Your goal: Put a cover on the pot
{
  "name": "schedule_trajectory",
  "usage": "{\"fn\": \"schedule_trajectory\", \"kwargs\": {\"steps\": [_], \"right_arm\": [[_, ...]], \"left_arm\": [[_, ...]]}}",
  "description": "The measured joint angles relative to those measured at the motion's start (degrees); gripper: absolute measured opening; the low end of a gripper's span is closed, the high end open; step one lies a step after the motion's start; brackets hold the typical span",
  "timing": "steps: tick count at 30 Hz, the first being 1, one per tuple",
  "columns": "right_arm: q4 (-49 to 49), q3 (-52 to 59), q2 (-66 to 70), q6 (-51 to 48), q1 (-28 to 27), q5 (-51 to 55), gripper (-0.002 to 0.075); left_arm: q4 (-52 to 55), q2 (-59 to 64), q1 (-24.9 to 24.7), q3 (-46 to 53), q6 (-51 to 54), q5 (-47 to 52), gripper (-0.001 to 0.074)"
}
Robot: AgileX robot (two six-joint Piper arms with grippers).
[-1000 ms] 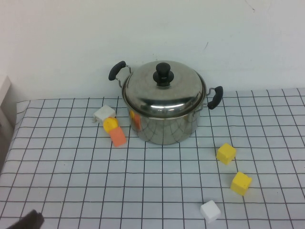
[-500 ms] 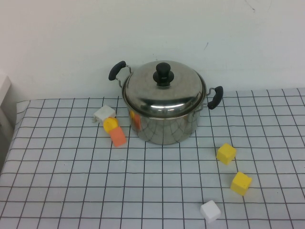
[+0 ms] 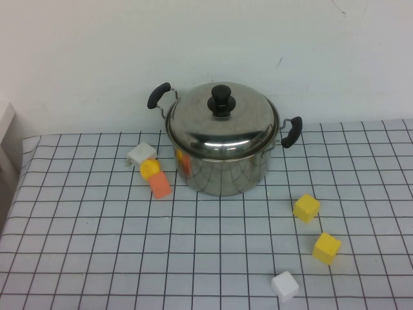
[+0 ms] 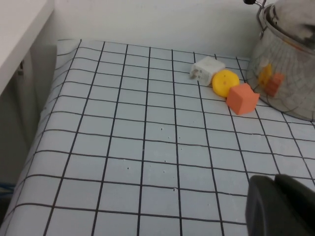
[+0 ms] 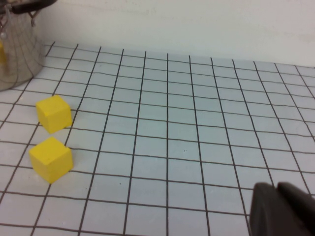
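Note:
The steel pot [image 3: 222, 171] with two black side handles stands at the back middle of the checked table. The domed steel lid [image 3: 219, 126] with its black knob [image 3: 221, 100] sits on it. Neither gripper shows in the high view. In the left wrist view my left gripper [image 4: 274, 181] is shut and empty, low over the table, well short of the pot [image 4: 288, 73]. In the right wrist view my right gripper [image 5: 276, 188] is shut and empty over bare cloth, far from the pot [image 5: 17, 54].
A white block [image 3: 141, 154], a yellow round block [image 3: 150, 168] and an orange cube [image 3: 159, 185] lie left of the pot. Two yellow cubes [image 3: 306, 208] [image 3: 326, 248] and a white cube [image 3: 284, 286] lie at the front right. A white wall is behind.
A dark part of my left arm at the high view's bottom-left corner one second ago has gone out of view. The pot, lid and blocks have not moved.

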Motion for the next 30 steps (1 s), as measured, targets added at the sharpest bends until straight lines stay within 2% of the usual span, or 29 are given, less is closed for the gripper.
{"fn": "schedule_trajectory", "kwargs": {"steps": [10,30], "right_arm": [[0.0,0.0,0.0,0.0,0.0,0.0,0.001],[0.0,0.0,0.0,0.0,0.0,0.0,0.001]], "left_arm": [[-5.09,-0.13,0.95,0.0,9.47,-0.23,0.0],[-5.79,-0.13,0.95,0.0,10.44,-0.25,0.0]]}}
